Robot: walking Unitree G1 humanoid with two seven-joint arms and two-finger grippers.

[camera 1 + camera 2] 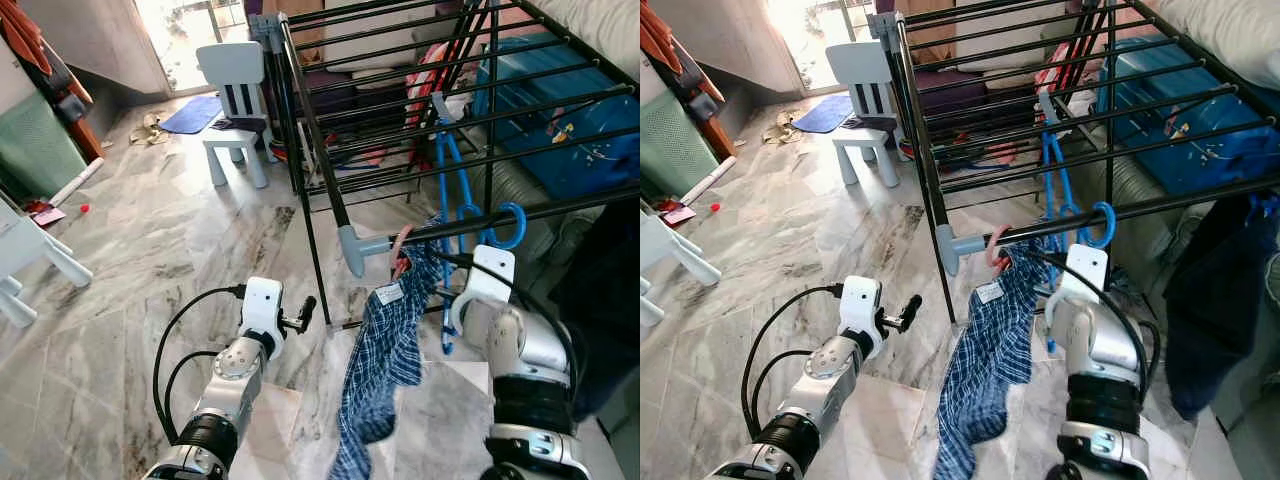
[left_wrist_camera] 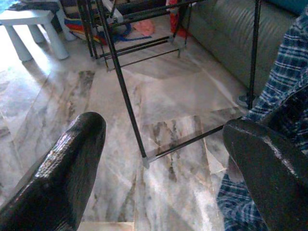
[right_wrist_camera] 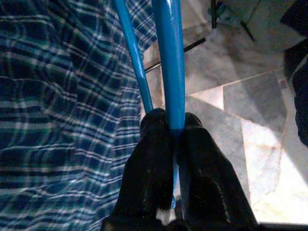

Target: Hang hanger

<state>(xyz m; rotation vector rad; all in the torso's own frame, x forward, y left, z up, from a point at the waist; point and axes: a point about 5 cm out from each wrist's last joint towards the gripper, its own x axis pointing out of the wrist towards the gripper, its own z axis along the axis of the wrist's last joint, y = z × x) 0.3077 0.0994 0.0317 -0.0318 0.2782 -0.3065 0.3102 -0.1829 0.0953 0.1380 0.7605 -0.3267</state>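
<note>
Indoors, on a marble floor [image 1: 150, 260], the right pincer [image 3: 173, 132] clamps a blue hanger [image 3: 171, 62]; the left pincer [image 2: 163, 159] gapes wide.

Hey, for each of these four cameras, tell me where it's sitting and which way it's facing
Left eye view: on the head, looking down at the drying rack; both arms show.
Right eye view: same scene, plaid shirt hanging from the rack.
Left wrist view: along the open left gripper toward the floor and rack legs.
Right wrist view: along the right gripper pinching the blue hanger.
Shared: the shirt.
</note>
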